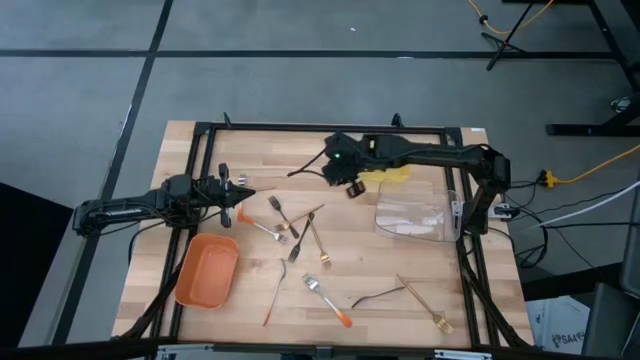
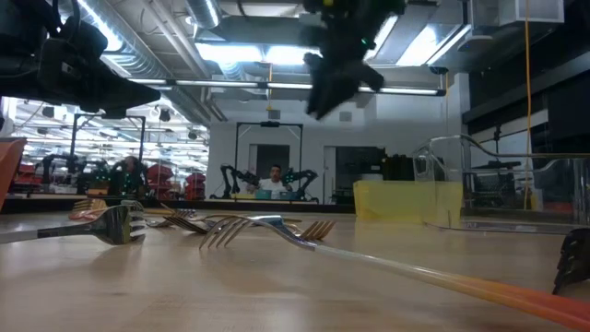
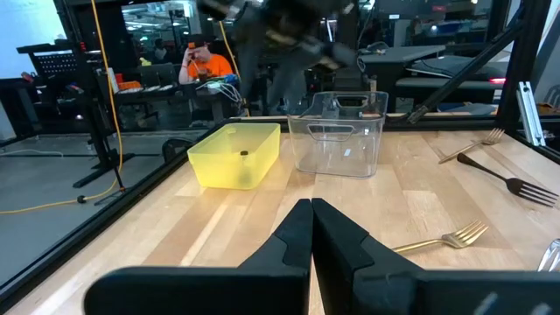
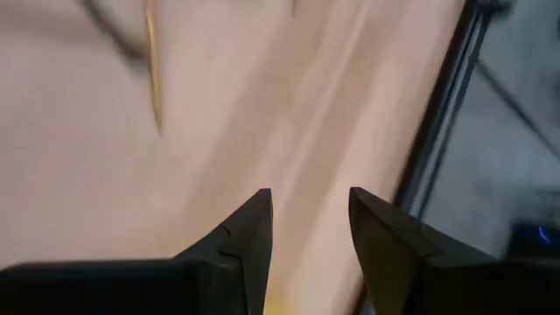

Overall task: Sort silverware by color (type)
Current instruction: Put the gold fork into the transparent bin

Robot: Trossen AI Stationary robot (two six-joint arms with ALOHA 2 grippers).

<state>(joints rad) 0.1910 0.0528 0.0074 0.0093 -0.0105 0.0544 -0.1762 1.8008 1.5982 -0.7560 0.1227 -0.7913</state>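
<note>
I hold the right gripper empty with jaws apart above the desk's far edge, the left gripper shut near the left edge, and I fear crossed silverware mid-desk makes me drag two colours together.

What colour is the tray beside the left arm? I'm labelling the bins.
Orange; the tray shows best in the high view.

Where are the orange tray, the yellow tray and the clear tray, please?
orange tray (image 1: pixel 205 272): high view, its bare floor.
yellow tray (image 3: pixel 234 157): left wrist view, its front wall.
clear tray (image 3: pixel 339 147): left wrist view, its front wall.
</note>
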